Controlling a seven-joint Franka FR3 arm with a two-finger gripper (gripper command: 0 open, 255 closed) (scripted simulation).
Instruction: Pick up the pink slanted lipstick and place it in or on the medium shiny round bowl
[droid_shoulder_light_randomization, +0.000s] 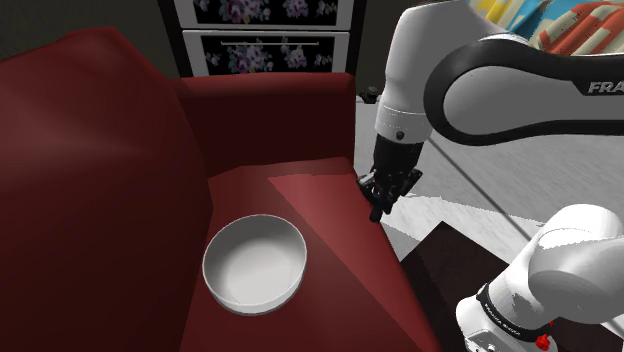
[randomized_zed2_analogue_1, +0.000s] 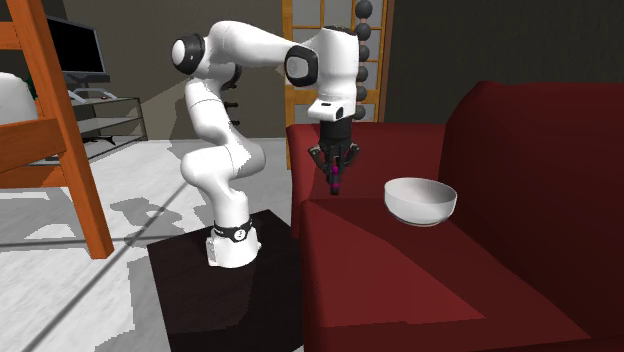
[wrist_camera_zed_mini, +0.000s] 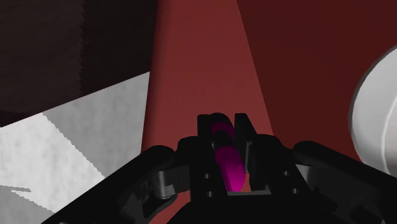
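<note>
My black gripper is shut on the pink lipstick, which lies lengthwise between the two fingers. In the second exterior view the gripper hangs just above the near edge of the red sofa seat, with the lipstick showing as a magenta streak between the fingers. The shoulder view shows the gripper at the seat's edge, up and to the right of the white round bowl. The bowl rests upright on the seat, and its rim shows beside the gripper.
The dark red sofa has a tall backrest and an armrest behind the bowl. My dark stand sits on the pale floor beside the sofa. A wooden frame and a shelf unit stand farther off.
</note>
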